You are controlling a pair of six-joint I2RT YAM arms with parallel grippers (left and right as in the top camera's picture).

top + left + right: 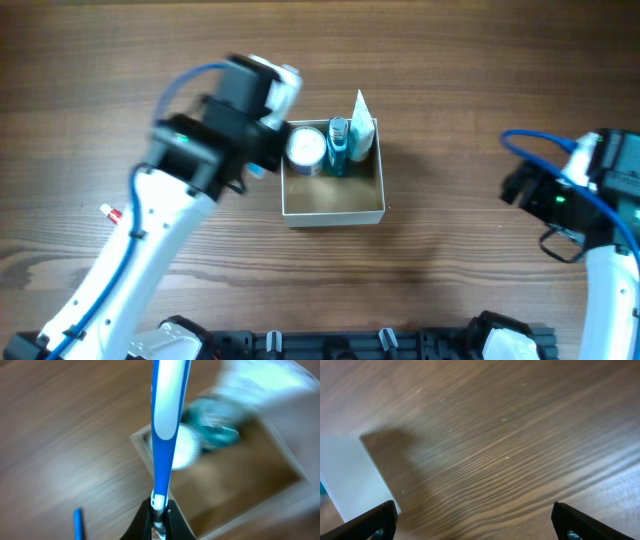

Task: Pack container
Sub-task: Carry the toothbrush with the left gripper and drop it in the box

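Observation:
The container (333, 210), a small square cardboard box with white walls and a tan inside, stands at mid table. Inside along its far wall are a round white-lidded jar (305, 148), a teal bottle (338, 146) and a white tube (361, 125). My left gripper (160, 512) is shut on a blue and white toothbrush (165, 420), held above the container's left edge (142, 445); in the overhead view the arm (225, 120) hides the brush. My right gripper (472, 522) is open and empty over bare wood, right of the container's white wall (347, 480).
A small red and white object (110, 213) lies on the table at the left. A thin blue stick (77, 522) lies on the wood left of my left gripper. The right arm (585, 195) sits at the far right.

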